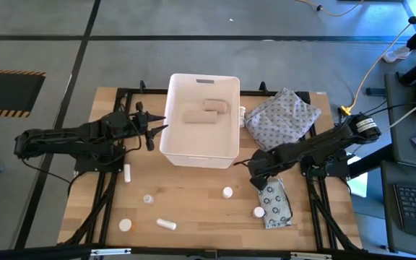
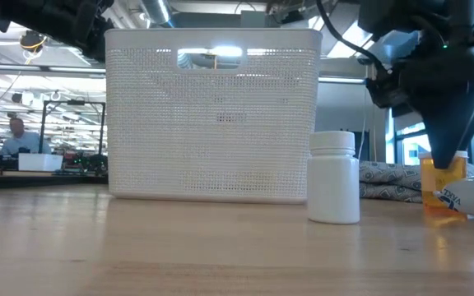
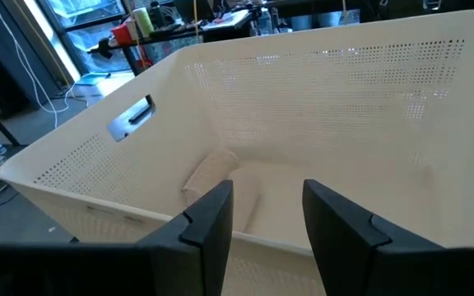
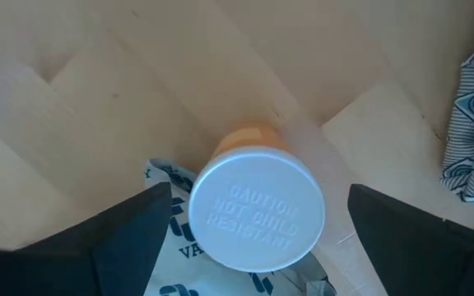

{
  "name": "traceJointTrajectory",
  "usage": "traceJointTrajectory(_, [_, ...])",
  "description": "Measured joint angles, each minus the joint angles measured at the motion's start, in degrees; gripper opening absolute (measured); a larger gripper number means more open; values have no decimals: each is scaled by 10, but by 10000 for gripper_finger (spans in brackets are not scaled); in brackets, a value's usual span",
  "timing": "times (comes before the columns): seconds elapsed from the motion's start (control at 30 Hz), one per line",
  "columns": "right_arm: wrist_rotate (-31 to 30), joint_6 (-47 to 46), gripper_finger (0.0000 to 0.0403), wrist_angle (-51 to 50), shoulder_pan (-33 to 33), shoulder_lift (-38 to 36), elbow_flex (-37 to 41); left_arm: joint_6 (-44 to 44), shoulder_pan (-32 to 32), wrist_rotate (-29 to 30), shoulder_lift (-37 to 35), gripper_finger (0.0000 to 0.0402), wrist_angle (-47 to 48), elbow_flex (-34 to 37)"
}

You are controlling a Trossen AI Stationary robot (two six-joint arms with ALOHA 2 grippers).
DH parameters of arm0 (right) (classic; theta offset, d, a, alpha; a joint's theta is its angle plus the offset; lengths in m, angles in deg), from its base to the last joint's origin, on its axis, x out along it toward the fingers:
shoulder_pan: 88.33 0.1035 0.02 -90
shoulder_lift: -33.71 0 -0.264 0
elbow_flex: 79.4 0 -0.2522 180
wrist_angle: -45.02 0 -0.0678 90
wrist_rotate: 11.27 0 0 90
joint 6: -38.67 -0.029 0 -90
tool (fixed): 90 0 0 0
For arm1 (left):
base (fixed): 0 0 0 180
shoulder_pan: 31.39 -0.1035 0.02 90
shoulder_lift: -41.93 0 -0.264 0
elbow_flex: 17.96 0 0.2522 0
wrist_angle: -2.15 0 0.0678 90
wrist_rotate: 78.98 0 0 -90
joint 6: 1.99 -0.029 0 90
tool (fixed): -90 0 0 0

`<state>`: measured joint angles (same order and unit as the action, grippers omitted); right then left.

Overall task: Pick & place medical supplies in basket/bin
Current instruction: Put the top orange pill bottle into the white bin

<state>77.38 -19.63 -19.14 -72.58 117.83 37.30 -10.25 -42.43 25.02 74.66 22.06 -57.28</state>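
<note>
Item nearest my right wrist camera: orange pill bottle [image 4: 256,205], white cap, upright beside grey packet [image 1: 275,204]; right gripper [image 4: 257,215] spread wide around it, not clenched. Left gripper [image 3: 263,215] empty, part open, over white bin [image 1: 226,144] holding tan rolls [image 1: 206,111].

Right hand [image 4: 253,226] points straight down, fingers spread wide; left hand [image 3: 262,218] reaches forward, fingers parted, holding nothing.

We see the white perforated basket [image 3: 319,90] filling the frame, its handle slot at left. A tan bandage roll [image 3: 208,177] lies inside, lower centre. Our left gripper [image 3: 266,215] fingers stand apart, empty, over the near rim.
</note>
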Motion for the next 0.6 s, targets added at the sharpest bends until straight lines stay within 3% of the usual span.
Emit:
traceJointTrajectory(0.3, [-5, 1, 357, 0, -3, -1, 0, 0, 0, 0, 8, 141, -2, 0])
traceJointTrajectory(0.6, [-5, 2, 263, 0, -2, -1, 0, -6, 0, 0, 9, 141, -2, -1])
